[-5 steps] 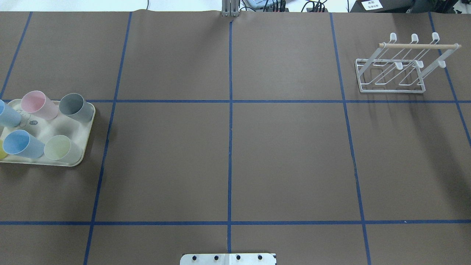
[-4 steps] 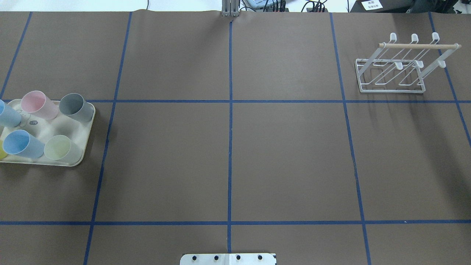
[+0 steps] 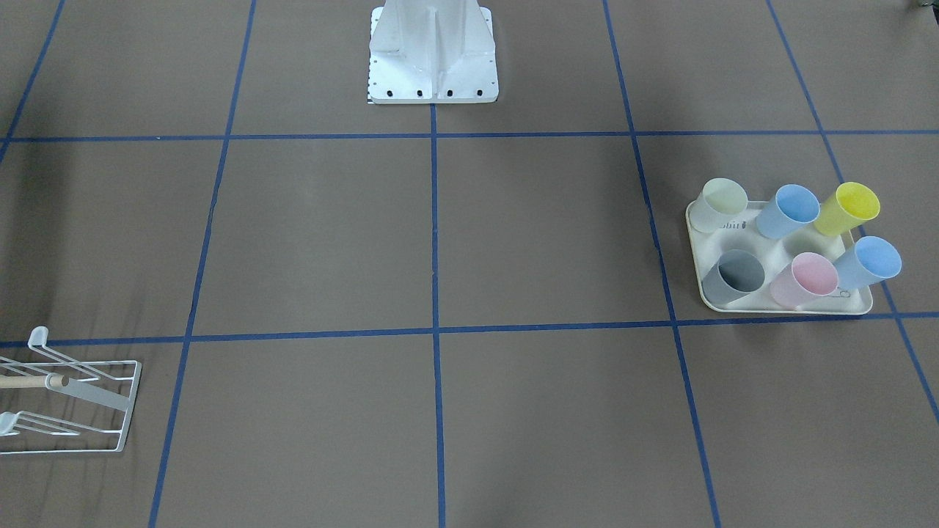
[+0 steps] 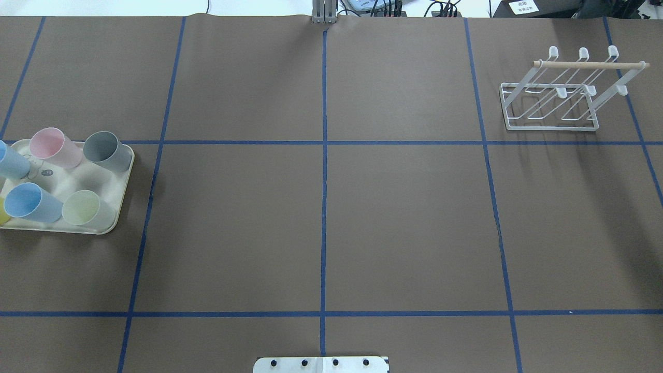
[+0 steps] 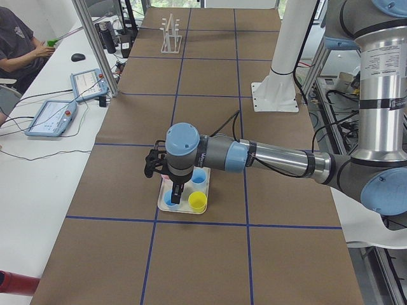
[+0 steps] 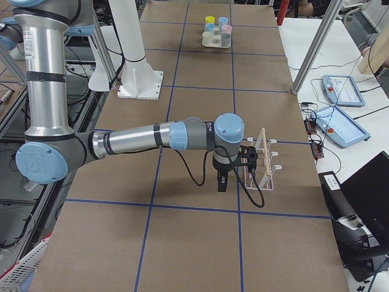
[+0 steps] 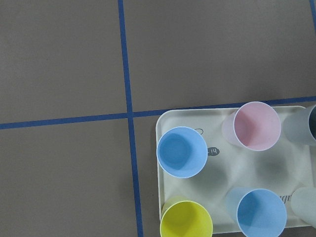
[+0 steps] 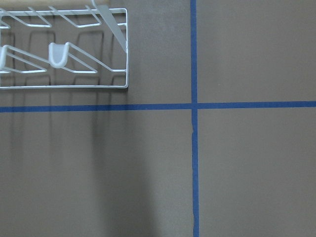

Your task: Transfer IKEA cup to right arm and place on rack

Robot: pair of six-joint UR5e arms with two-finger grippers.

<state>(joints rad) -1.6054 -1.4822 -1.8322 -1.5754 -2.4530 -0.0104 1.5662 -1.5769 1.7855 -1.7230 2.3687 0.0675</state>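
Several pastel IKEA cups stand upright on a cream tray (image 4: pixel 62 182): pink (image 4: pixel 47 144), grey (image 4: pixel 103 147), blue (image 4: pixel 26 201) and pale green (image 4: pixel 83 207). The left wrist view looks straight down on a blue cup (image 7: pixel 181 152), a pink cup (image 7: pixel 256 126) and a yellow cup (image 7: pixel 186 221). My left gripper (image 5: pixel 173 192) hangs above the tray; I cannot tell whether it is open or shut. The white wire rack (image 4: pixel 551 106) with its wooden dowel is empty. My right gripper (image 6: pixel 222 181) hangs beside the rack (image 6: pixel 262 159), fingers pointing down; I cannot tell its state.
Brown table cover with a blue tape grid. The robot's white base (image 3: pixel 433 55) stands at the middle of the robot-side edge. A side bench holds tablets (image 5: pixel 54 117) and cables, and a person (image 5: pixel 16 38) sits at it.
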